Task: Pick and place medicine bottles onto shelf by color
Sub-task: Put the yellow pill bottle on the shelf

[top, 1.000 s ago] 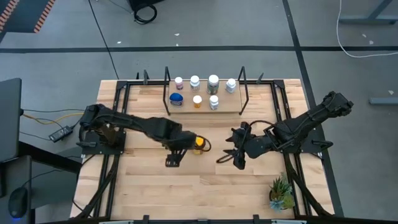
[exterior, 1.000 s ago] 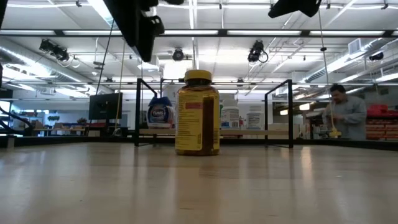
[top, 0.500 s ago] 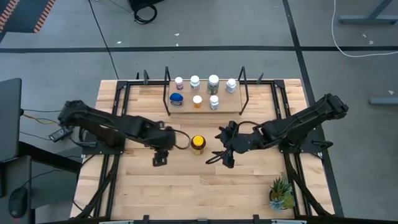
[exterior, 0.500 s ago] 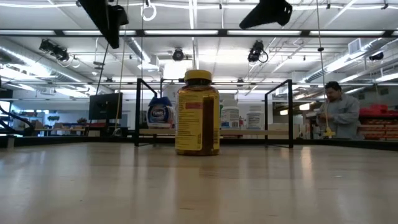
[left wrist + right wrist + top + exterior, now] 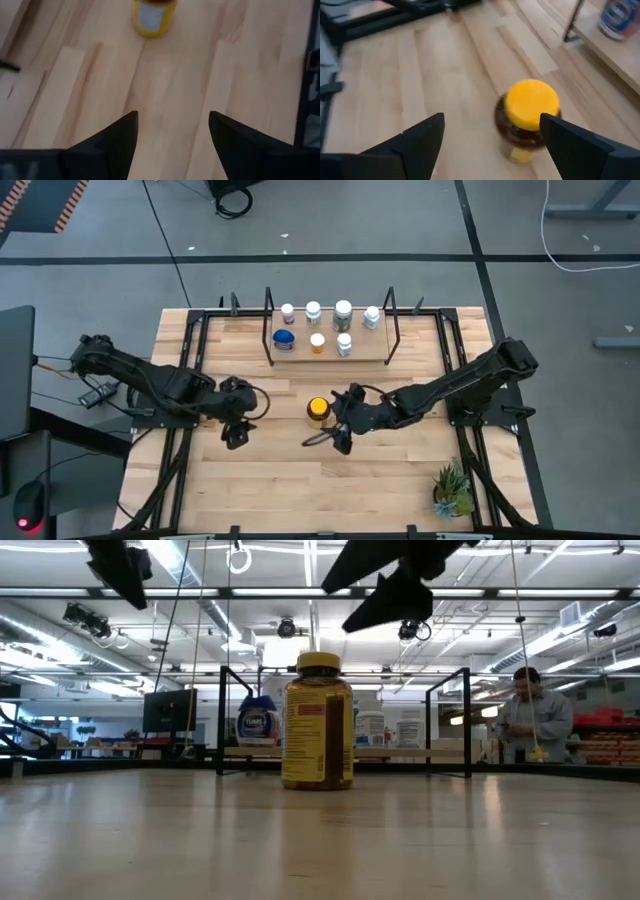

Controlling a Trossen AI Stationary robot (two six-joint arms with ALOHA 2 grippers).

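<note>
Standing upright mid-worktop, amber bottle awaiting pickup; right tool hovering beside, gaping; left tool apart, also open.

A small green potted plant sits near the front right corner of the wooden bench, close to its right edge. Off the bench's left edge, a black box with cables lies on the grey floor, beside a dark monitor. Beyond the far edge a black cable coil rests on the floor. Across the room, a person stands by shelving.
</note>
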